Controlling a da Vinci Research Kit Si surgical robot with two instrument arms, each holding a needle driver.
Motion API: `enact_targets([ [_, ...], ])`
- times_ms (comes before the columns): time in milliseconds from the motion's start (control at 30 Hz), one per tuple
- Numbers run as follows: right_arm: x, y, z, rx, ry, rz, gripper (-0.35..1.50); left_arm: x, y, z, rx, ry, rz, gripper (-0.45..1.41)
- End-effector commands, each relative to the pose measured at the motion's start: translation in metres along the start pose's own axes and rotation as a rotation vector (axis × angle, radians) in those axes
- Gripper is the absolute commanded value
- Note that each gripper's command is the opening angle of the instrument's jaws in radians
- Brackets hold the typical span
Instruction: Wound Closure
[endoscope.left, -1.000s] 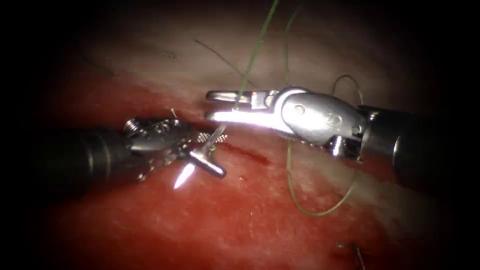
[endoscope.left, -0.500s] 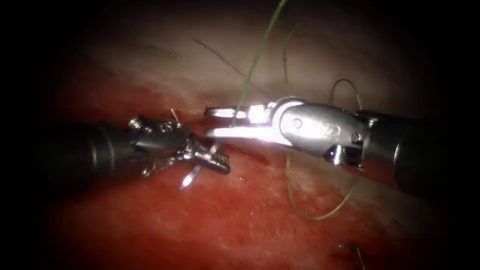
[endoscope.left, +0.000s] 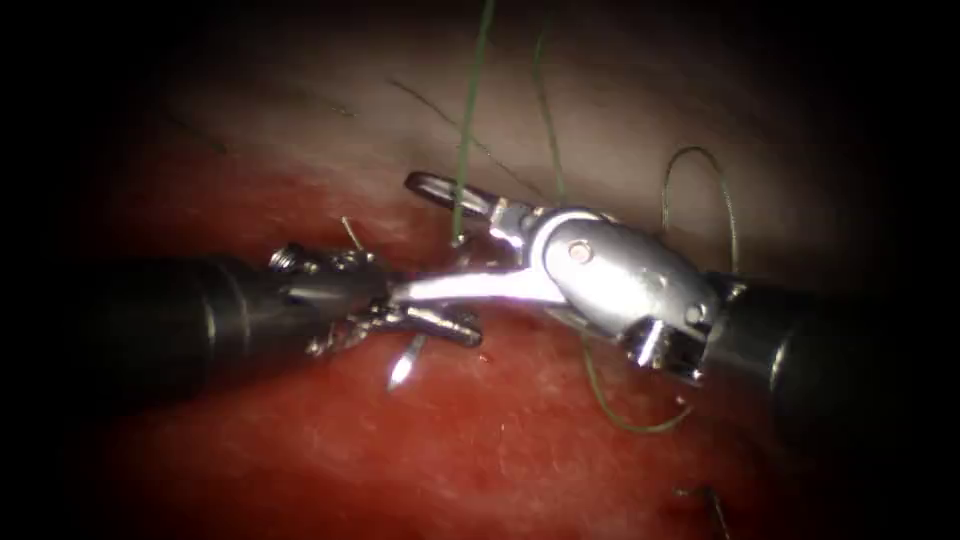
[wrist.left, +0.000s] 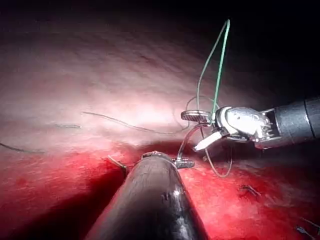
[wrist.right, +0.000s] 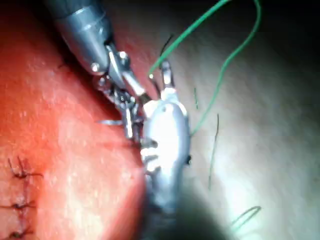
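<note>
Endoscope view: left tool (endoscope.left: 440, 322) is coming in from the picture's left with its jaws clamped across the needle (endoscope.left: 405, 364). The grip looks to be a bit back from the tip, but I can't tell exactly where along the curve. The bright pointed end is sticking out below the jaws and hanging just over the red fluid (endoscope.left: 420, 450) on the tissue (endoscope.left: 620, 120). From what shows, the needle is sitting outside the tissue, not in it.

Right tool (endoscope.left: 425, 235) is coming in from the picture's right with its jaws spread wide. The upper jaw is reaching up toward the green thread (endoscope.left: 465, 110); the lower jaw is lying nearly level, its tip right at the left tool's wrist. Thread is running down from above between the spread jaws, and I can't tell whether it's touching either one. The jaws aren't clamping anything. More thread is looping behind and below the right tool's wrist, lying on the tissue to the right.

Left wrist view: right tool (wrist.left: 197, 131) is showing the same spread, with thread (wrist.left: 220, 65) arching up from it. Left tool's shaft (wrist.left: 152, 200) is blocking most of its own jaws.

Right wrist view: the two tools are sitting tip to tip and the needle is hard to pick out. A row of finished stitches (wrist.right: 20, 205) is sitting in the red area, well apart from the tools.
</note>
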Motion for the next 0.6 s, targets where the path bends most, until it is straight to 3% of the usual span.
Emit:
enact_targets([
  [33,-0.0005,0.0000,0.0006,-0.060,-0.012,0.009,1.18,-0.0002,-0.0003,0.0006,0.006,0.008,0.025,-0.45],
  [300,-0.0003,0.0004,-0.0015,-0.254,-0.061,0.101,0.99,-0.0004,0.0000,0.0005,0.061,0.048,0.150,-0.45],
  [400,-0.0006,0.0000,-0.0017,-0.296,-0.131,0.095,1.13,-0.0002,0.0000,0.0006,0.076,0.072,0.171,-0.45],
  [600,-0.0013,-0.0006,-0.0007,-0.299,-0.127,0.084,1.21,-0.0002,0.0002,0.0007,0.078,0.079,0.176,-0.45],
])
